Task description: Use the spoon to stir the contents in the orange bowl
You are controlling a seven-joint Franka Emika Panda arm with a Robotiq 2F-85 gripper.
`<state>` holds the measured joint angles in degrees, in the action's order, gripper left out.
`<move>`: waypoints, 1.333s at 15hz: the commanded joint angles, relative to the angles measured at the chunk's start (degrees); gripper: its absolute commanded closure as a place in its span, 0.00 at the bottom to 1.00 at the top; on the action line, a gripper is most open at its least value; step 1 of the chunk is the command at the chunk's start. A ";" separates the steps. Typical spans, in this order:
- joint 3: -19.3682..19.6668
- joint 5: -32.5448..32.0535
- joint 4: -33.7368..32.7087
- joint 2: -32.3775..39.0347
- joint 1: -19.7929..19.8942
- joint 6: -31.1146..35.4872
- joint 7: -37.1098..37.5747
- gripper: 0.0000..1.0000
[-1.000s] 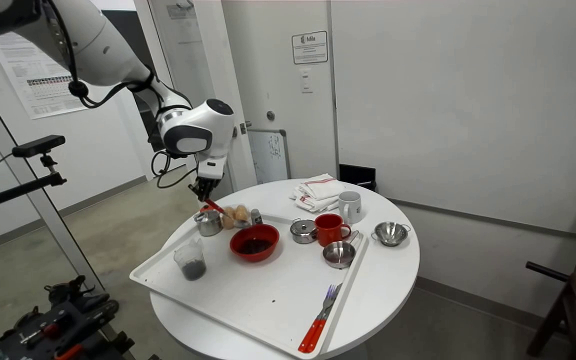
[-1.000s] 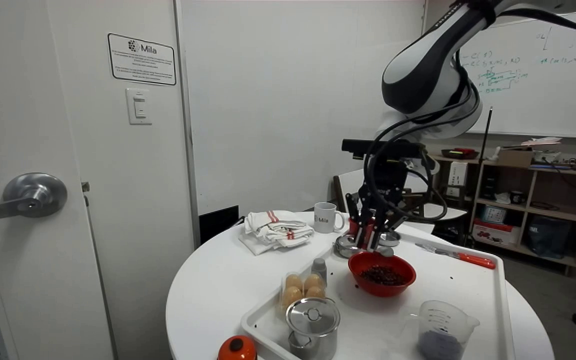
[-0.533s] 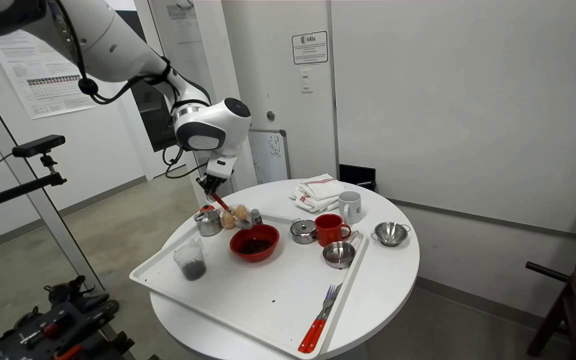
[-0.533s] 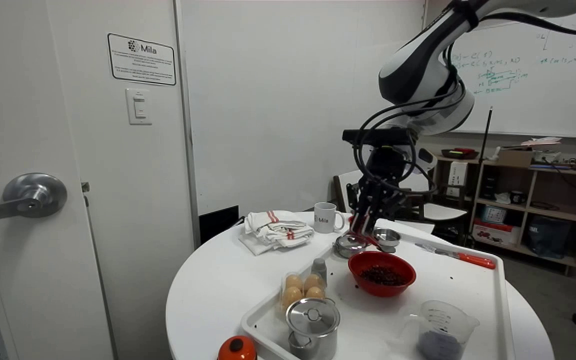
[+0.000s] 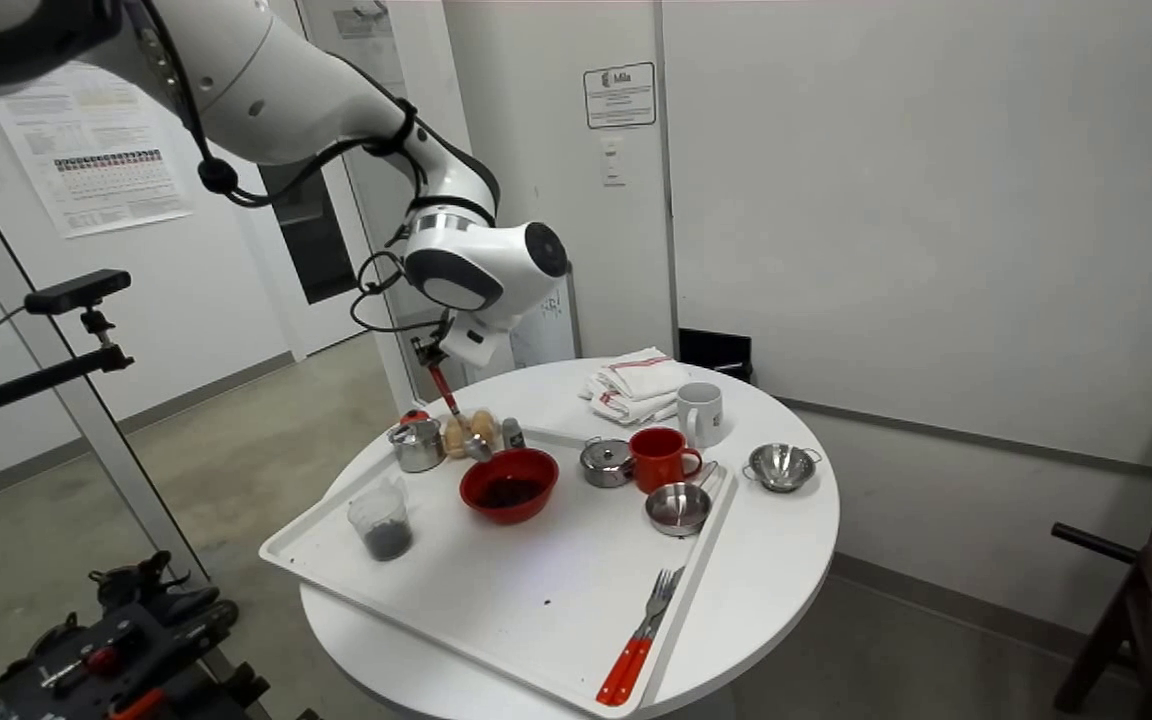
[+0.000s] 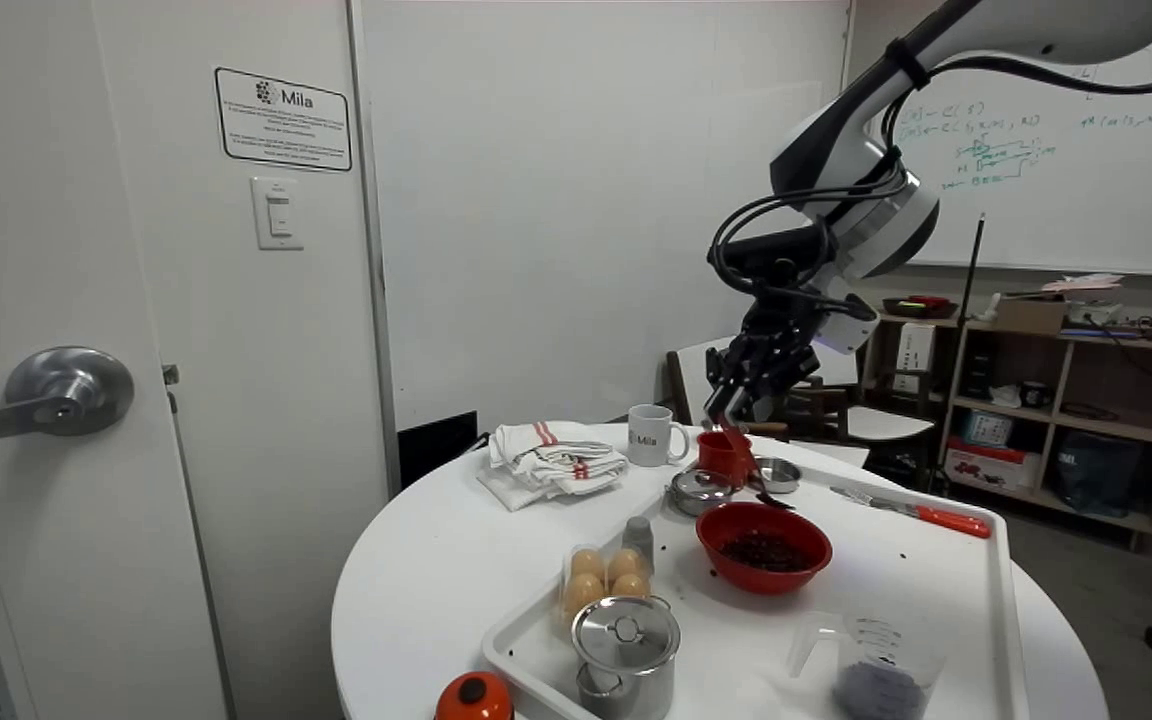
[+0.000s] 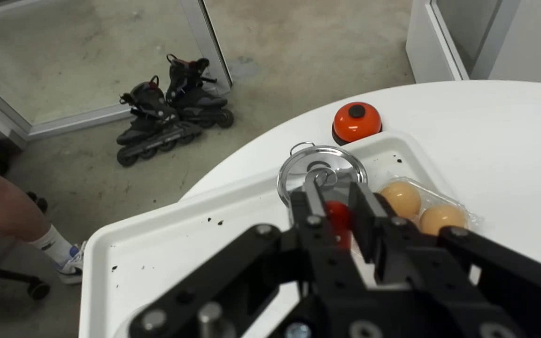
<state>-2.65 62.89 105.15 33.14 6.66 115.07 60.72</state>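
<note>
Left to right in an exterior view: measuring cup (image 5: 374, 508), lidded pot (image 5: 419, 450), then the hand (image 5: 432, 362), clamped on the spoon (image 5: 447, 395) by its red handle, head slanting down. Next the bowl (image 5: 508, 513), dark bits (image 5: 510, 492) inside, the raised head over it or just beside, hard to tell. For good stirring, likely best to centre the head, dip gently, then circle slowly off the walls, lest the bowl skid.
</note>
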 commanded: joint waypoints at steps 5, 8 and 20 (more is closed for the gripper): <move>3.29 6.55 -5.18 6.89 3.28 -13.85 -11.00 0.95; 3.86 7.50 -7.30 9.77 4.82 -21.29 -15.32 0.95; 7.58 11.22 -11.77 17.62 5.89 -29.31 -19.38 0.95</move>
<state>4.08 72.11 95.59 48.43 12.12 87.55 42.22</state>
